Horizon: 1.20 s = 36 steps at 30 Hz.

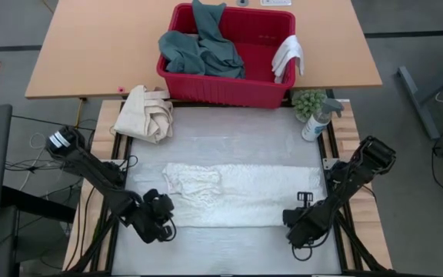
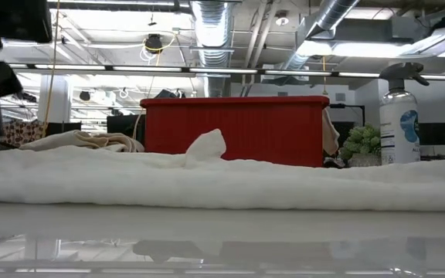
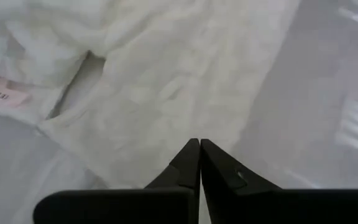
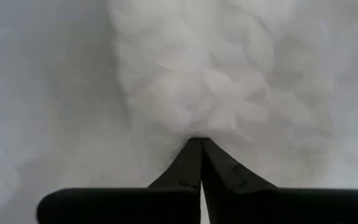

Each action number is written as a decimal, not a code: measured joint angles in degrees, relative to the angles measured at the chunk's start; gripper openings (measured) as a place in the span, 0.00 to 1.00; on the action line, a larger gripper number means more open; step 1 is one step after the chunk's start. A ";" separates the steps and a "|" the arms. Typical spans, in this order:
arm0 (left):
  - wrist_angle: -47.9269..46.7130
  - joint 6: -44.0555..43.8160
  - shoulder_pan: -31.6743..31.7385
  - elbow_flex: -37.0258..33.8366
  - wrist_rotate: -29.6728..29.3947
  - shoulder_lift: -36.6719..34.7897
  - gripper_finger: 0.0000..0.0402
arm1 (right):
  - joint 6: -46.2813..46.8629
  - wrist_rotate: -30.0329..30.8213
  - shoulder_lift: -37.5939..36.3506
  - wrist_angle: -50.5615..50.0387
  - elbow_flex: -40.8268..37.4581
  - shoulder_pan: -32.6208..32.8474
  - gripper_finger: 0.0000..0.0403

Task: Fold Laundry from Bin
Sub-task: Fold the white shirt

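The white textured towel lies flat on the table as a long folded strip; the low view shows it as a low white ridge. My left gripper is shut over the towel's near left corner, its fingers empty. My right gripper points down, shut, at the towel's near right corner. The red bin stands at the far edge. A teal-green garment lies in it, and a small white cloth hangs over its right rim. My right gripper's shut fingertips come from above at the towel's near edge, by its right corner. The picture is blurred there, so I cannot tell whether they touch or pinch the cloth. The towel lies flat on the table.
A cream canvas cloth with loop handles lies at the far left, beside the bin. A spray bottle and a small green plant stand at the far right. Bare tabletop runs along the near edge between the arms.
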 joint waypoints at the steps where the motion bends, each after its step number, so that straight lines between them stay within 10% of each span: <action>1: -0.41 -0.50 -0.01 0.00 -0.55 -0.85 0.00 | -1.37 0.00 -0.01 -0.52 0.92 0.00 0.10; 9: -0.74 -2.72 0.01 0.02 -5.91 -4.32 0.00 | -9.69 1.60 -0.13 -8.52 9.08 -0.09 0.11; 17: 0.91 2.35 -1.36 0.02 -11.48 -4.36 0.00 | -25.50 20.16 -0.19 0.04 17.53 -12.91 0.11; 26: 0.03 3.43 -6.96 0.09 -12.77 -6.81 0.00 | -46.42 9.24 0.74 37.02 21.29 -33.11 0.25; 36: -4.55 0.51 -10.37 0.11 -14.82 -7.20 0.00 | -54.52 3.46 19.86 32.00 41.92 -37.23 0.57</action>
